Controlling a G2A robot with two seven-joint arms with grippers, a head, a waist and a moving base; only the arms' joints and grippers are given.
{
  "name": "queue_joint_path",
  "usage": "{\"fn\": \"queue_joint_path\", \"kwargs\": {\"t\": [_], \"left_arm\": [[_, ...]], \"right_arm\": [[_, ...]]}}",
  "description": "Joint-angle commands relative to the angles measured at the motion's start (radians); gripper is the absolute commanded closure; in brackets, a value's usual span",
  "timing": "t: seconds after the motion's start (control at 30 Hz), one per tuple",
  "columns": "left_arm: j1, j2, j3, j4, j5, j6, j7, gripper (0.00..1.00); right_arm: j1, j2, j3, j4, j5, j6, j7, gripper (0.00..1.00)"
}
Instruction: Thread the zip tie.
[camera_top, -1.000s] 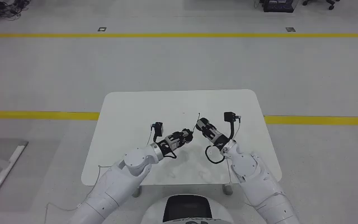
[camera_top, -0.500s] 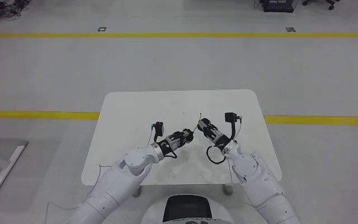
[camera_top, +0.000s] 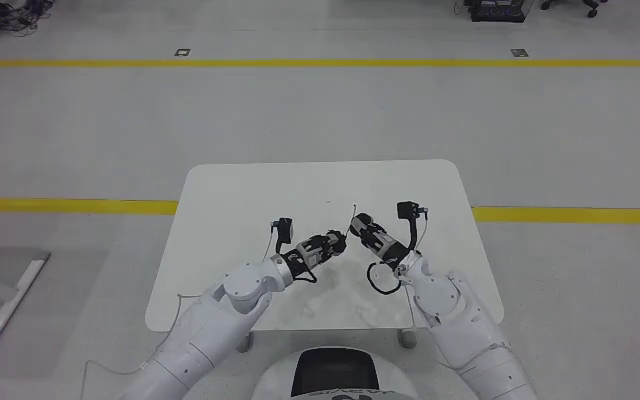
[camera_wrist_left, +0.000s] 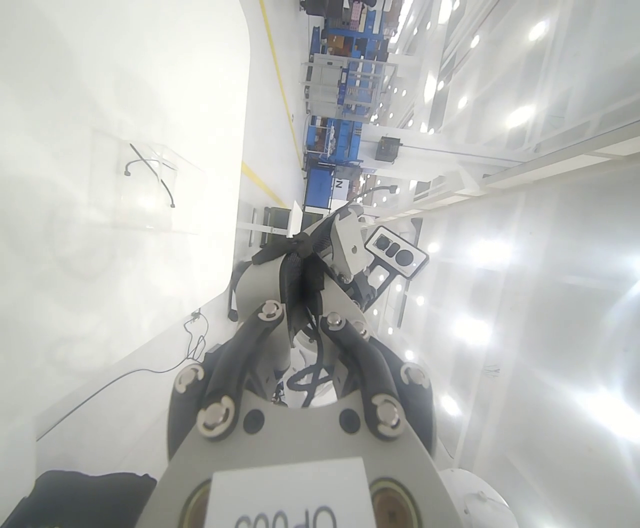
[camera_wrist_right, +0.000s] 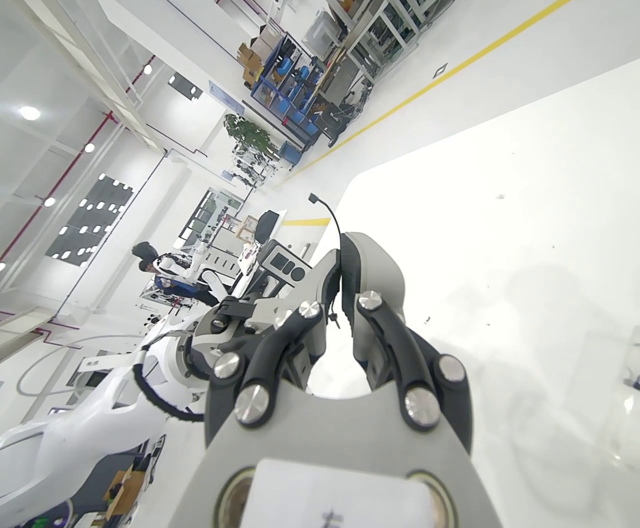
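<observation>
My right fingers (camera_wrist_right: 372, 272) are pinched fully together on the zip tie (camera_wrist_right: 336, 223), gripping the strap partway along: a curved length with the square head on its end stands out past the tips, and a short stub pokes back into the gap behind the pads. My left fingers (camera_wrist_left: 257, 285) are drawn together too, just beside the right ones above the counter (camera_wrist_right: 500, 300); whether they pinch any part of the strap I cannot tell, since the contact is hidden between the pads. I judge the tie to be near weightless, thin, springy plastic, smooth enough to slide or twist in a flat pinch. So it wants holding close to the working end, with little free length to whip about and the head kept square to the tail. Farther out from the left fingers, a clear tray (camera_wrist_left: 125, 212) on the counter holds two spare ties
</observation>
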Motion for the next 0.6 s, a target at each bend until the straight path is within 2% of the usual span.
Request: {"fn": "queue_joint_path", "kwargs": {"t": [0.0, 0.57], "left_arm": [[0.000, 0.000, 0.000, 0.000, 0.001, 0.001, 0.000, 1.00], [0.001, -0.001, 0.001, 0.007, 0.003, -0.001, -0.001, 1.00]], "right_arm": [[0.000, 0.001, -0.001, 0.000, -0.002, -0.003, 0.001, 1.00], [0.002, 0.011, -0.024, -0.009, -0.004, -0.003, 0.017, 1.00]]}}
